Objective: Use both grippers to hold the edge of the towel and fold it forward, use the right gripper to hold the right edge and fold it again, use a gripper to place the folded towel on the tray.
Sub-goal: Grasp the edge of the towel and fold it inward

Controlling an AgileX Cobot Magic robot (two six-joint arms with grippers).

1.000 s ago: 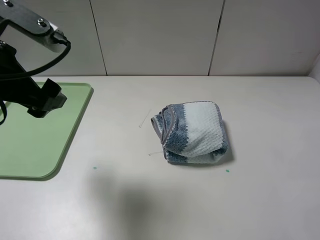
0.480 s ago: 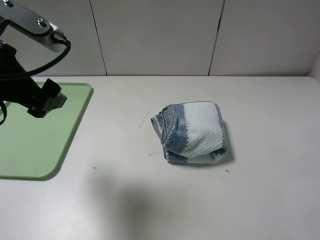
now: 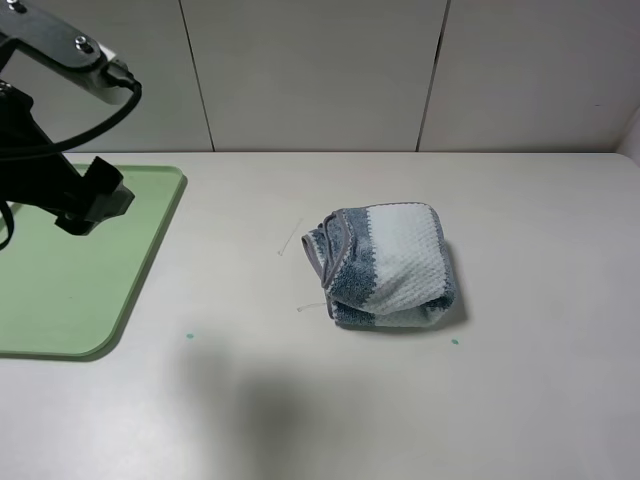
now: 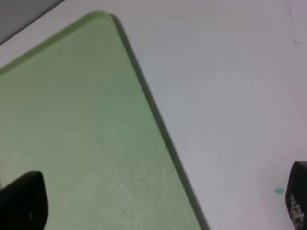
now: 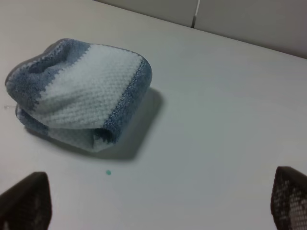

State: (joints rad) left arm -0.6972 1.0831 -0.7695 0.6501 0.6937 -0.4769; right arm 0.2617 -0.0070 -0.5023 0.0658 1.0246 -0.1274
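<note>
Both sets of fingers (image 4: 23,201) (image 5: 26,202) wide apart, empty.

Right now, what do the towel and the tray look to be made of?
The towel looks like looped terry cloth, matte: nubbly blue-and-white weave. The tray is probably moulded plastic: smooth light green, faint sheen, low rounded rim.

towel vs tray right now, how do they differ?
Shape: the towel is a folded, lumpy bundle; the tray is flat with a low rim.
Look: the towel is terry cloth in blue and white stripes; the tray is plain, smooth light green.
Footprint: the towel covers far less surface than the tray, which runs out of the high view at the left.
Shared: both rest on the same pale table, well apart.
</note>
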